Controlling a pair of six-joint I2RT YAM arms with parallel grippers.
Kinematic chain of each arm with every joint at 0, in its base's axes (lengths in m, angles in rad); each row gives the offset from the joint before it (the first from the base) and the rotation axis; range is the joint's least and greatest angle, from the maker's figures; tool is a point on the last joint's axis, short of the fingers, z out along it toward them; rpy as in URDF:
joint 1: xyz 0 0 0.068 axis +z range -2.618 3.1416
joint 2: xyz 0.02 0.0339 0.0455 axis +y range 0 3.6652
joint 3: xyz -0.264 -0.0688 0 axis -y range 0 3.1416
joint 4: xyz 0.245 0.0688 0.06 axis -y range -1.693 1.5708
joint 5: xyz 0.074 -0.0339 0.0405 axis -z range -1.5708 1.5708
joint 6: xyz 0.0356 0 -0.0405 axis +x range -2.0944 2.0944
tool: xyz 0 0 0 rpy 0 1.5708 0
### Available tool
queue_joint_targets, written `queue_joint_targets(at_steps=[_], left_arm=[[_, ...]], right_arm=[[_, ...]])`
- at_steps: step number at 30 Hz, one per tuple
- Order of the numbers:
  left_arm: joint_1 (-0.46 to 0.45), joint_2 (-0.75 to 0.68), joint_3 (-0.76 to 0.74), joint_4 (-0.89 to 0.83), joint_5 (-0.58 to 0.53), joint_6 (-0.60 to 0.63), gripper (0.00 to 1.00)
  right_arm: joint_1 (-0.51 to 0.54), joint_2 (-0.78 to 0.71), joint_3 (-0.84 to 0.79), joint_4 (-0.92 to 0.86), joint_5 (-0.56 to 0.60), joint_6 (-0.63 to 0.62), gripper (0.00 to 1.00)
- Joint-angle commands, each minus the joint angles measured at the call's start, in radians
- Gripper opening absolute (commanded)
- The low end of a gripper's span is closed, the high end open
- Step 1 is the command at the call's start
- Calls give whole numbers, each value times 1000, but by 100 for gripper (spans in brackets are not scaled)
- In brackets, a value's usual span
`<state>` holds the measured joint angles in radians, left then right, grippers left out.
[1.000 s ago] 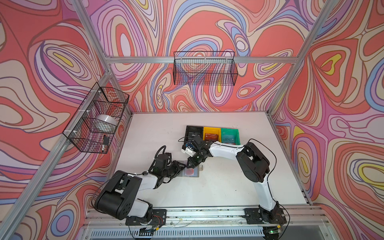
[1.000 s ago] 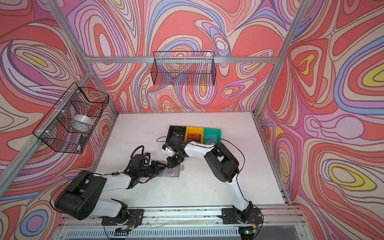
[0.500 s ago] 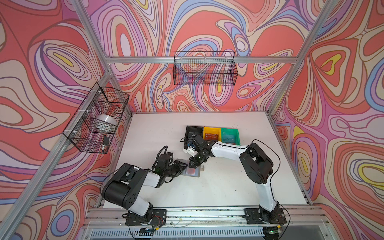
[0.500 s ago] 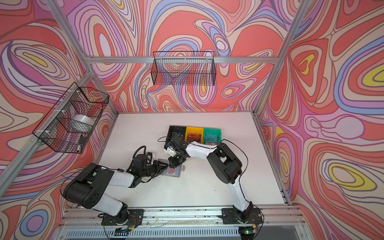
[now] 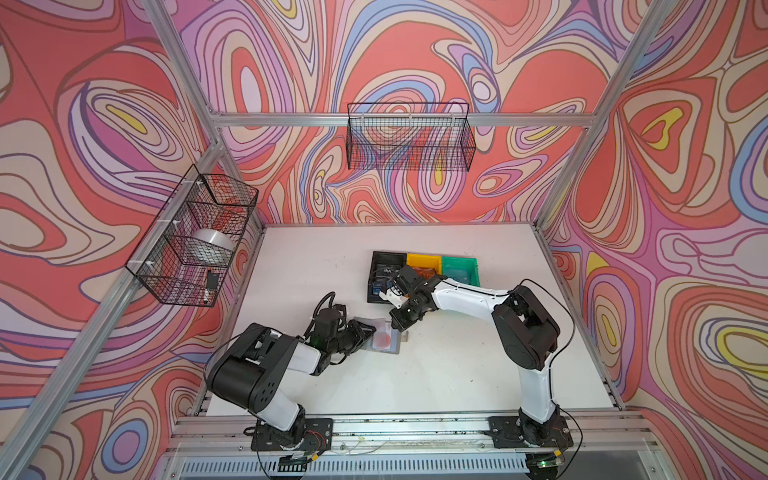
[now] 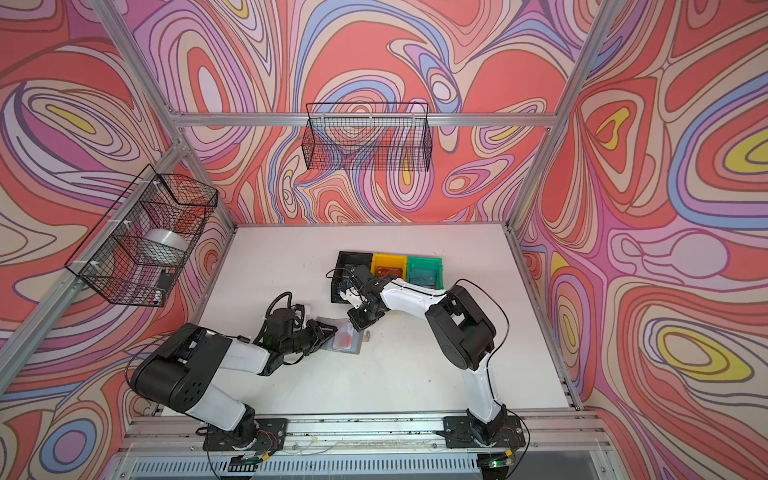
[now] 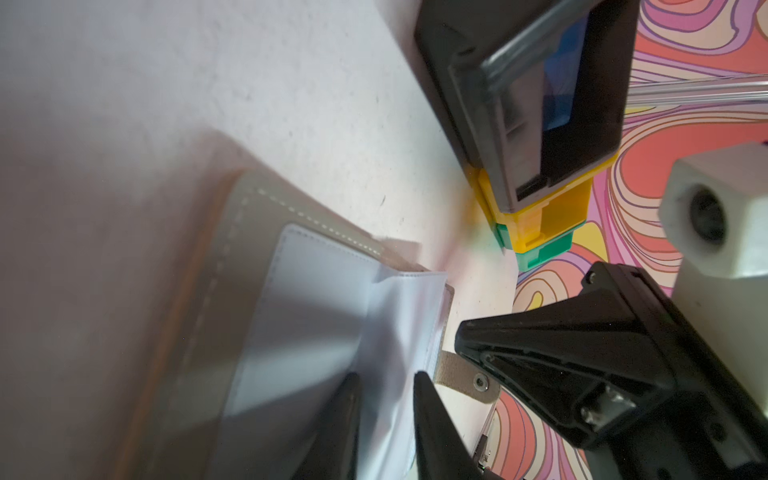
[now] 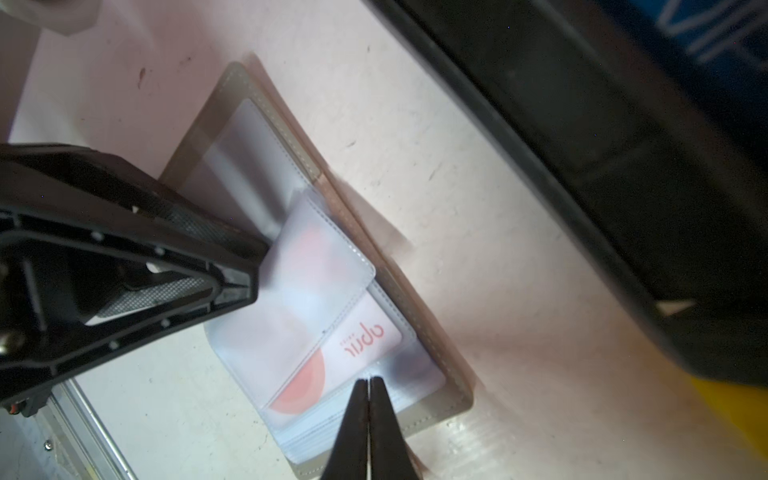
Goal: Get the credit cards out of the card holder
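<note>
Grey card holder (image 8: pixel 257 166), left tool (image 7: pixel 386 376) part open at its clear sleeve (image 8: pixel 316 266), right tool (image 8: pixel 369 380) pressed together, pale card (image 8: pixel 365 332) half veiled

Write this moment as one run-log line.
left end effector: part open at clear sleeve of grey folding card holder | right end effector: shut, tips at pale plastic red-circle card
</note>
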<state>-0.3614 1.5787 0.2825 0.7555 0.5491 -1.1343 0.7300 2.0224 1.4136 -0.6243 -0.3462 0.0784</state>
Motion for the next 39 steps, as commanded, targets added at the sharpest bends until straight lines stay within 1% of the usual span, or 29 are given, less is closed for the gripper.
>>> queue_joint_targets(at_steps=[1,10,20,24,27,32,35,39], left_arm=[[-7,25,-19,-23,-29,-9,26],[-7,35,-21,-9,-29,-11,26],[-7,46,-20,15,-15,-19,26],[-7,8,-20,0,-6,-22,27],[-4,-65,-6,-105,-14,7,27],[2,-255,53,-456,-82,128,30],[16,-360,72,-631,-130,183,33],[38,-439,64,-695,-124,191,34]], right_arm=[[2,25,-14,13,-19,-3,7],[3,71,4,37,-57,8,6],[12,129,40,15,-39,15,6],[14,124,50,4,-34,11,7],[14,121,59,-6,-34,8,6],[15,124,63,-10,-37,6,7],[18,124,57,-8,-40,8,6],[22,123,56,-5,-43,9,7]])
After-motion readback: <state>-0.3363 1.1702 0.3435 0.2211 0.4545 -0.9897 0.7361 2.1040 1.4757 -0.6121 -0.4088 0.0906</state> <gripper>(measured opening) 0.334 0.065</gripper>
